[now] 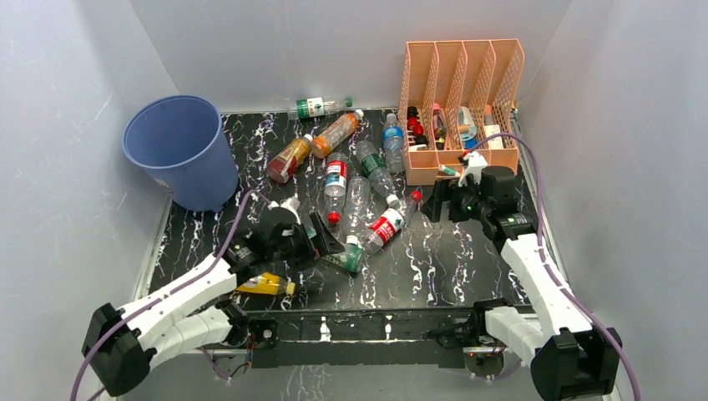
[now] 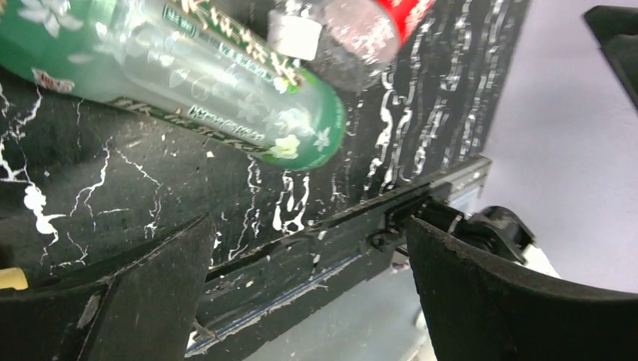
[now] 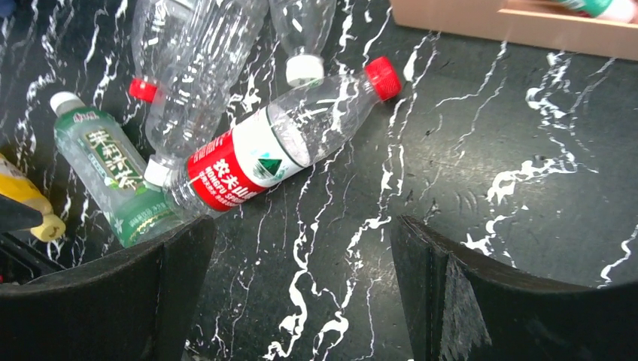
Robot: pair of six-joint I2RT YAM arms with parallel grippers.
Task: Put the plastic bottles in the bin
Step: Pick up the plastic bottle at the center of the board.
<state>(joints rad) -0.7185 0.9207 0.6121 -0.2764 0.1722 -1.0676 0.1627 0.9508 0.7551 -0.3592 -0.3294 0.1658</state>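
The blue bin [image 1: 199, 171] stands upright at the back left. Several plastic bottles lie in the middle of the table: orange ones [image 1: 336, 134], clear ones [image 1: 374, 167], a red-labelled one [image 1: 386, 223] and a green tea one [image 1: 351, 255]. My left gripper [image 1: 324, 236] is open just left of the green tea bottle [image 2: 226, 83], which lies above its empty fingers [image 2: 165, 286]. My right gripper [image 1: 437, 202] is open over bare table, right of the red-labelled bottle [image 3: 259, 158]. A yellow bottle [image 1: 265, 285] lies under my left arm.
A peach slotted file organizer [image 1: 462, 163] with small bottles stands at the back right, close behind my right wrist. One green-labelled bottle [image 1: 317, 106] lies against the back wall. Grey walls close in three sides. The table's metal front rail [image 2: 331, 226] runs below my left gripper.
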